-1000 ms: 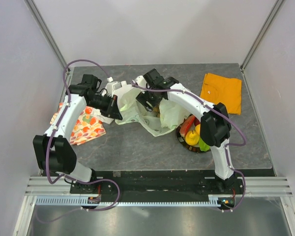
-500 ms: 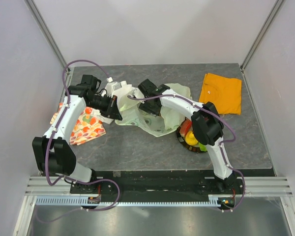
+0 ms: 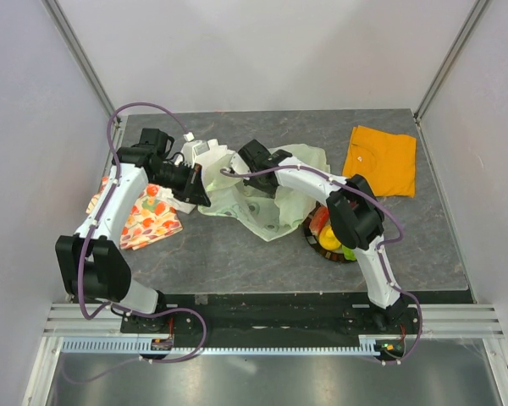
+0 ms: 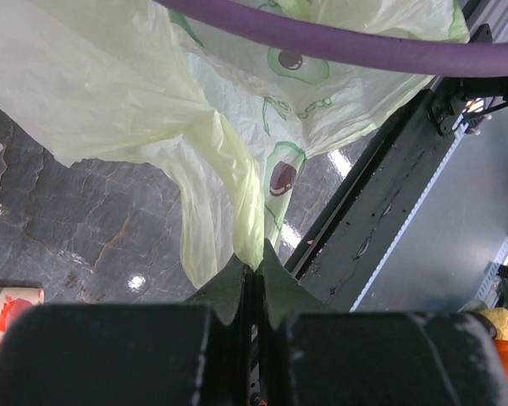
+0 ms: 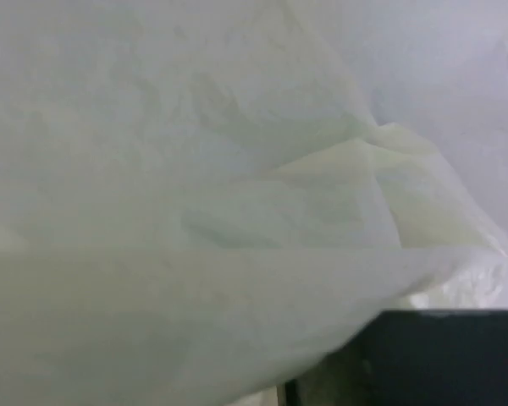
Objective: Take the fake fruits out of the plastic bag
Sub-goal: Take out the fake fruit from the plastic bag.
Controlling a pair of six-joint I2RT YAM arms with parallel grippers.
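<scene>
The pale green plastic bag lies crumpled on the grey table between the two arms. My left gripper is shut on a twisted strip of the bag's edge, pinched between its tips. My right gripper is pushed into the bag from behind. Bag film fills the right wrist view, and only a dark bit of one finger shows, so its jaws stay hidden. Yellow, red and green fake fruits sit in a dark dish by the right arm's elbow.
An orange cloth lies at the back right. A fruit-printed cloth lies at the left under the left arm. A white object stands behind the left gripper. A purple cable crosses above the bag.
My right gripper has moved down, deeper into the bag, and the film has settled over it. The left gripper has kept its hold and has not moved.
</scene>
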